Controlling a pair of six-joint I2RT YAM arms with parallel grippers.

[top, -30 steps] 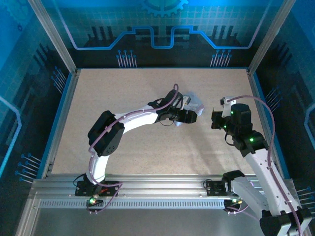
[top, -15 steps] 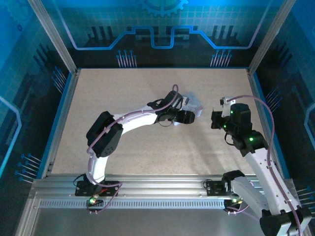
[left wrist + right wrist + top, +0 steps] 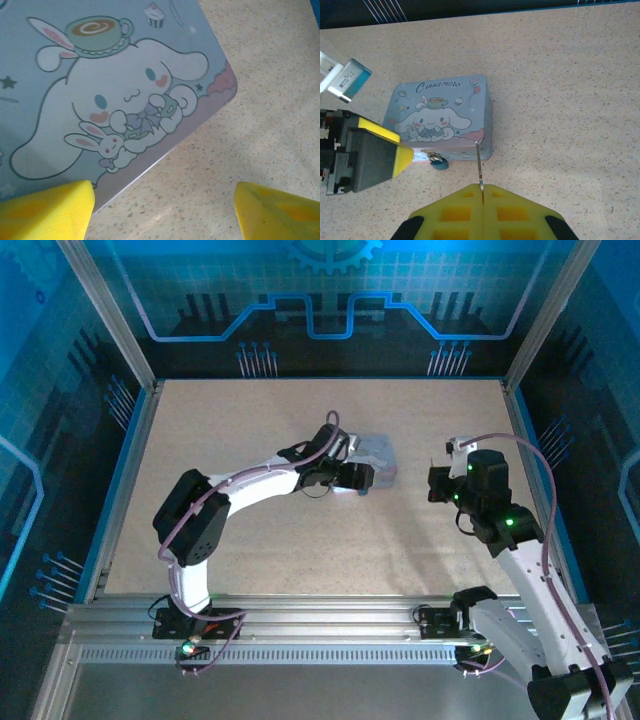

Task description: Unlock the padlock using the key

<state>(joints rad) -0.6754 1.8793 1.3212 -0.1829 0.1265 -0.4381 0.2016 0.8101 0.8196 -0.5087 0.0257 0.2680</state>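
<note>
Padlock [image 3: 438, 161] sits against the tin's [image 3: 442, 112] front; we see the right gripper [image 3: 482, 192] clamped on the key [image 3: 479, 167], the left gripper [image 3: 165, 207] spread wide, empty, above it.

Speckled beige tabletop [image 3: 300, 540] inside blue-lit circuit-patterned walls [image 3: 320, 300].

The padlock [image 3: 438, 161] is bluish, the tin [image 3: 445, 115] pale-blue with white bunnies.
</note>
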